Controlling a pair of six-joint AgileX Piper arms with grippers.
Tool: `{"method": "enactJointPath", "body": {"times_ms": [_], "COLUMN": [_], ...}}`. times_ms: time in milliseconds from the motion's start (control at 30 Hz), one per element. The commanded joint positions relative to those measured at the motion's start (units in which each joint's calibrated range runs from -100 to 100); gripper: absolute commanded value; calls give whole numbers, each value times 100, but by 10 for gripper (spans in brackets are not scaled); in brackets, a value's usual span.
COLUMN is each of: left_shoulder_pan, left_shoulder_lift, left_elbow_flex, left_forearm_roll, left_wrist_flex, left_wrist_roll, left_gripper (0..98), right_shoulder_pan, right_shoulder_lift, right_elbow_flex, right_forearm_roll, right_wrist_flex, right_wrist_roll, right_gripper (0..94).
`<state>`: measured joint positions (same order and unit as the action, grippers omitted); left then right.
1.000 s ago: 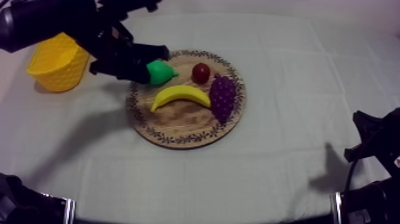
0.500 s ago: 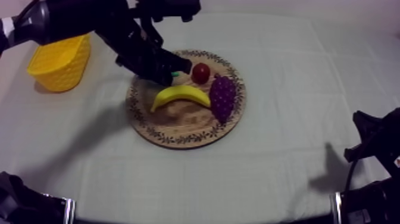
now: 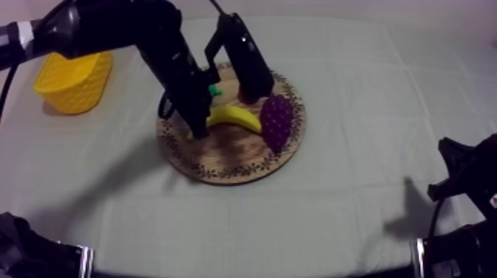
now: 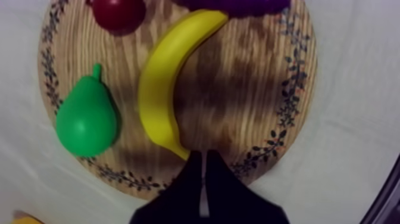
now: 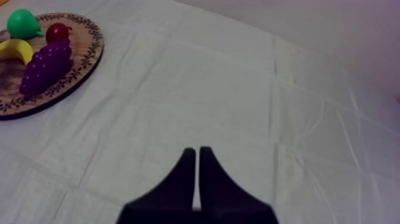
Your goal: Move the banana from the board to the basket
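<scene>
The yellow banana [image 3: 235,116] lies curved across the middle of the round wooden board [image 3: 229,159]. My left arm reaches in from the upper left, and my left gripper [image 3: 198,130] hangs over the banana's left end. In the left wrist view its fingers lie together as a narrow wedge, the left gripper [image 4: 203,162] shut on nothing just short of the banana [image 4: 169,77]. The yellow basket [image 3: 70,81] stands at the table's far left. My right gripper [image 5: 197,156] is shut above bare cloth, far from the board [image 5: 77,71].
On the board beside the banana are a green pear [image 4: 87,119], a small red fruit [image 4: 119,12] and purple grapes [image 3: 276,122]. In the top view my left arm covers most of the pear [image 3: 214,91]. My right arm [image 3: 462,185] rests at the lower right edge.
My left arm has swung right from beside the basket to over the board. Its gripper now hangs at the banana's left end, and the arm hides the pear and red fruit. The right arm has not moved.
</scene>
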<state>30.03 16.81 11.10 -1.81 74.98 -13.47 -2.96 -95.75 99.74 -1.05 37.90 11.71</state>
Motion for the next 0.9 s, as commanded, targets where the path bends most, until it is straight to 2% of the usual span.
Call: {"method": "enactJointPath", "body": {"times_ms": [0, 133, 367, 600, 733, 867], "left_shoulder_pan": [26, 53, -26, -100, -131, -154], "left_shoulder_lift": [-18, -79, -31, 213, 456, 774], "left_elbow_flex": [-6, 47, 232, 296, 150, -111], "left_forearm_roll": [-124, -230, -290, -417, -478, -494], "left_wrist_flex": [8, -105, -525, -755, -703, -558], "left_wrist_roll": [-300, -260, -57, 129, 126, 111], "left_gripper": [57, 155, 322, 545, 638, 685], "right_shoulder_pan": [-2, -2, -2, -5, -9, -10], "right_shoulder_lift": [-1, -1, -1, -1, -1, -1], "right_elbow_flex": [4, 4, 4, 4, 4, 4], "right_forearm_roll": [0, 0, 0, 0, 0, 0], "right_wrist_flex": [0, 0, 0, 0, 0, 0], "right_wrist_roll": [-1, 0, 0, 0, 1, 1], "right_gripper": [4, 4, 4, 4, 4, 4]}}
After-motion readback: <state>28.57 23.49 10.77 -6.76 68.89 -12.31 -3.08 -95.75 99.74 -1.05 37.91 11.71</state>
